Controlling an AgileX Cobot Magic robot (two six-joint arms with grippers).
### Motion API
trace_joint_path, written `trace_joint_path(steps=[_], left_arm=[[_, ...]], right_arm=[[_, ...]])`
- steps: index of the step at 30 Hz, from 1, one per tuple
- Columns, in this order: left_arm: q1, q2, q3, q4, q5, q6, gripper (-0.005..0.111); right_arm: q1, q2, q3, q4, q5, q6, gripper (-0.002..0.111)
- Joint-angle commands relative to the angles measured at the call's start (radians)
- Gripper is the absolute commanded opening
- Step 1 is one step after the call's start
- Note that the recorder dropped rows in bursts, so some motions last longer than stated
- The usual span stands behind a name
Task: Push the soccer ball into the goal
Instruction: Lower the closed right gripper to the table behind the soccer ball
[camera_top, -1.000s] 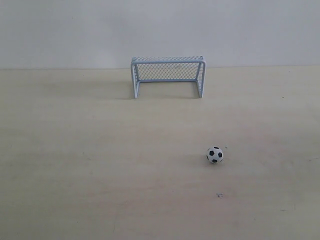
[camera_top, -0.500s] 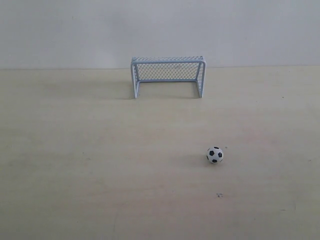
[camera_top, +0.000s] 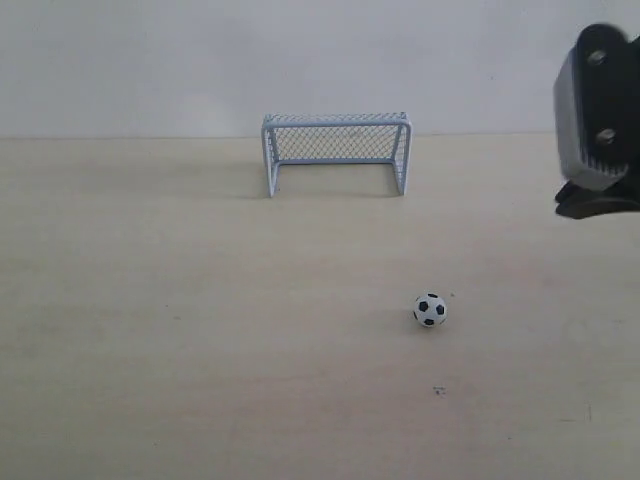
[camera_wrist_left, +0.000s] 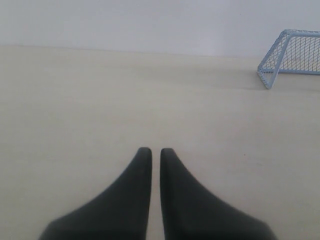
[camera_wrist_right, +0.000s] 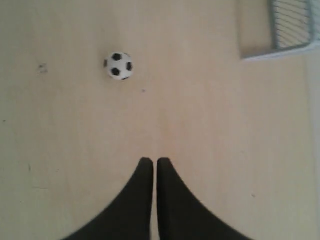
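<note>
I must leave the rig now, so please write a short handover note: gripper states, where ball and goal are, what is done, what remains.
Left gripper: shut, empty.
Right gripper: shut, empty, apart from the soccer ball.
The ball lies on the table, well short of the goal and slightly right of its mouth in the exterior view.
Done: nothing yet.
Left: push the ball into the goal.

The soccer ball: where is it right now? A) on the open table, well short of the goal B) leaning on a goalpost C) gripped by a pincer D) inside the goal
A: in the exterior view the soccer ball lies alone on the table, with bare surface between it and the goal.
</note>
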Motion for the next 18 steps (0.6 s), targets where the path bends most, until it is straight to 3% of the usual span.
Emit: trace_joint_path(steps=[1,11,18], left_arm=[[0.002,-0.002,-0.004,0.001,-0.009,-0.003,0.006],[0.002,-0.002,-0.004,0.001,-0.009,-0.003,0.006],[0.002,-0.002,-0.004,0.001,-0.009,-0.003,0.006]], right_arm=[[0.004,0.163,-0.027,-0.019,0.048,-0.095,0.000],[0.192,0.384,-0.027,-0.244,-0.012,-0.068,0.000],[0.198,0.477,-0.027,-0.084,-0.072,-0.144,0.000]])
